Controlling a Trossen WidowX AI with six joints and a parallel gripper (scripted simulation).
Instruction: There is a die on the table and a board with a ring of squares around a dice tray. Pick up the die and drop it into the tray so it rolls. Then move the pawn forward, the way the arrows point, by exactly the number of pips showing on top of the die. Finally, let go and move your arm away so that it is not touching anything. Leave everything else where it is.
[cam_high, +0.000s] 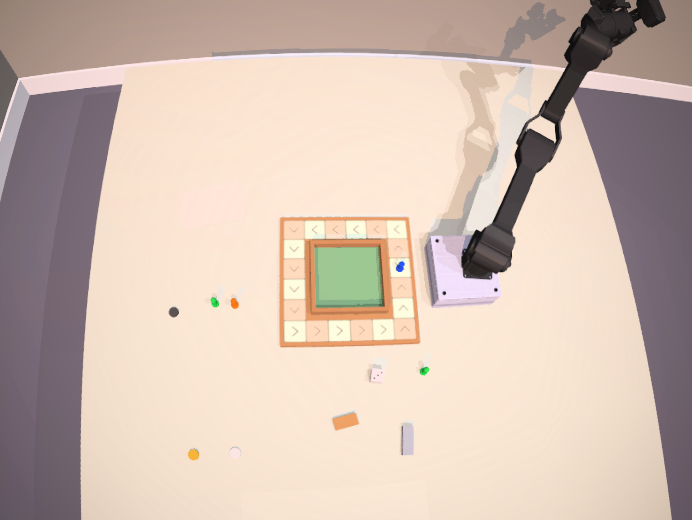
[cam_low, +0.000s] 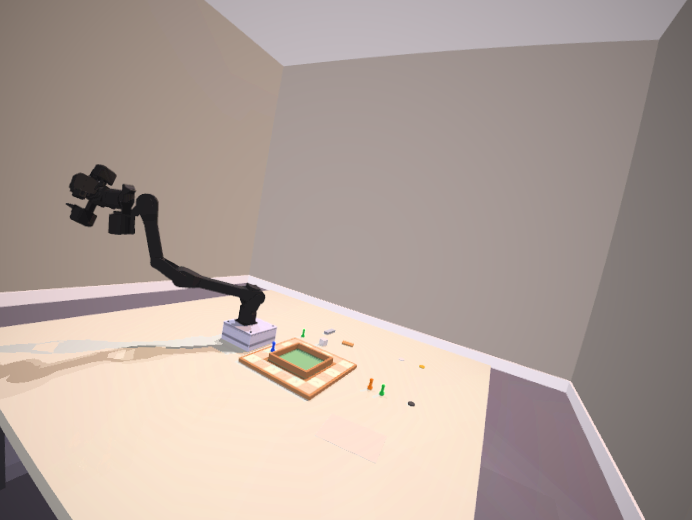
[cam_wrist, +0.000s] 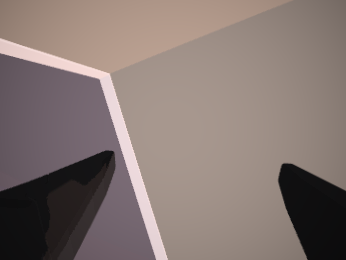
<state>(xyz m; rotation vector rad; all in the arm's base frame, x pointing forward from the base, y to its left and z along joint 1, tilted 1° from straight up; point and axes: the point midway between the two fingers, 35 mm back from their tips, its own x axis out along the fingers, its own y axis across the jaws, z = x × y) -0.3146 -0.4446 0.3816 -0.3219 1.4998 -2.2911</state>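
Observation:
The board (cam_high: 293, 335) (cam_low: 304, 391) lies in the middle of the table, a ring of arrow squares around a green dice tray (cam_high: 347, 275) (cam_low: 299, 358). The tray holds nothing. A blue pawn (cam_high: 399, 266) (cam_low: 272, 347) stands on a square of the board's right column. The pale die (cam_high: 376, 374) (cam_low: 322, 342) lies on the table just below the board's lower right part. My gripper (cam_wrist: 195, 165) (cam_low: 78, 209) is open and empty, held high and far behind the arm's base, facing the room's walls.
The arm's base (cam_high: 461, 279) (cam_low: 249, 332) stands right of the board. Loose on the table are two green pawns (cam_high: 214, 301) (cam_high: 424, 370), an orange pawn (cam_high: 234, 303), a black disc (cam_high: 173, 312), a yellow disc (cam_high: 193, 454), a white disc (cam_high: 234, 452), an orange block (cam_high: 345, 420) and a grey block (cam_high: 407, 438).

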